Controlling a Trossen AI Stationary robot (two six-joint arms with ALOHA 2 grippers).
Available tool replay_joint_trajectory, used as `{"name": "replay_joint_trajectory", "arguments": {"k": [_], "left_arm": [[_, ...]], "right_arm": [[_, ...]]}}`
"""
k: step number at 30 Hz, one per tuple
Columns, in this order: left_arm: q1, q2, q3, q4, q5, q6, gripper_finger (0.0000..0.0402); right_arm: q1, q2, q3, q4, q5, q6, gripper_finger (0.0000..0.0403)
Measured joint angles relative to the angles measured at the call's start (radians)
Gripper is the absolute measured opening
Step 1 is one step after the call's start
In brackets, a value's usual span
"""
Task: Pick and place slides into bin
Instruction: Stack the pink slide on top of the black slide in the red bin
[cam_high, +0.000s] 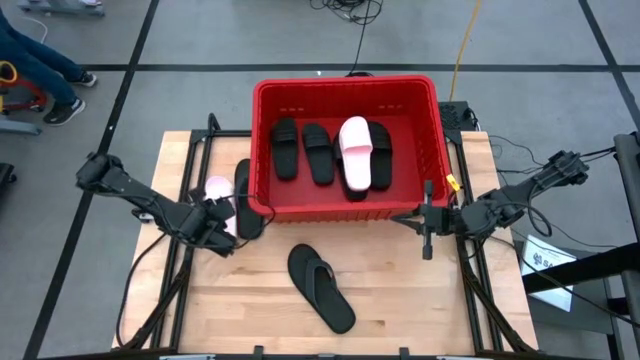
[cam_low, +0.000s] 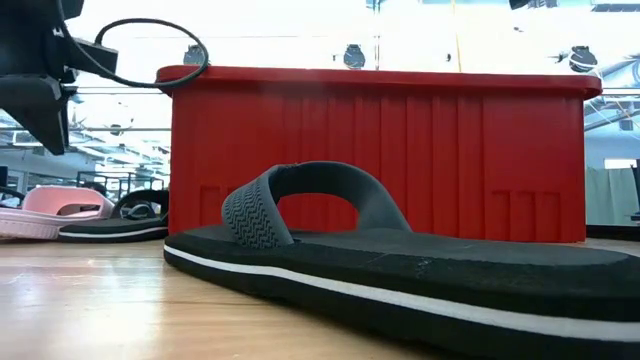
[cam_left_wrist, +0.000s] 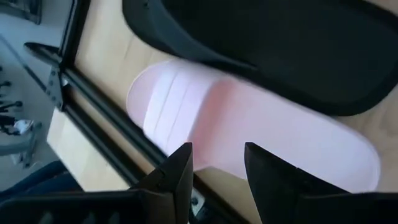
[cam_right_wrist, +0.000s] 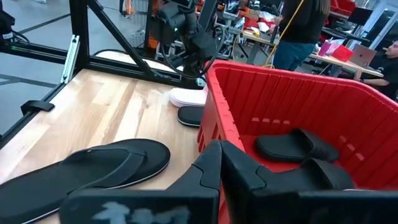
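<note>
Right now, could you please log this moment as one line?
left gripper open over pink slide | right gripper shut beside red bin | black flip-flop on table

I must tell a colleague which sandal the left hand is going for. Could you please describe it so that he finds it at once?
Start from the red bin at the table's far middle. Outside its left wall two slides lie side by side, under the left hand. It is the pink slide, the outer one; its neighbour against the bin, the black slide, is dark.

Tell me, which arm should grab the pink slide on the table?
Probably the left. Its gripper hangs open right over the pink slide, beside the bin. The right gripper is shut, over at the bin's other corner.
</note>
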Motion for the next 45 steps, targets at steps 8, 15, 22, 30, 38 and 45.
{"name": "replay_joint_trajectory", "arguments": {"k": [8,15,22,30,38,45], "left_arm": [[0.152,0.001,-0.001,0.122,0.086,-0.072,0.0141],[0.315,0.000,-0.051,0.124,0.182,-0.199,0.0141],[0.393,0.000,-0.053,0.128,0.155,-0.082,0.0141],[0.409,0.001,-0.071,0.172,0.138,-0.043,0.0141],[0.409,0.002,-0.106,0.204,0.097,0.043,0.0141],[0.409,0.008,-0.106,0.212,0.054,0.152,0.0141]], "right_arm": [[0.000,-0.028,0.000,0.001,0.000,-0.042,0.0000],[0.000,-0.062,0.000,0.001,0.001,-0.081,0.0000],[0.000,-0.101,0.000,0.001,0.001,-0.082,0.0000],[0.000,-0.126,0.000,0.001,0.004,-0.086,0.0000],[-0.001,-0.143,0.000,0.001,0.120,-0.093,0.0000],[-0.001,-0.151,0.001,0.017,0.164,-0.069,0.0000]]}}
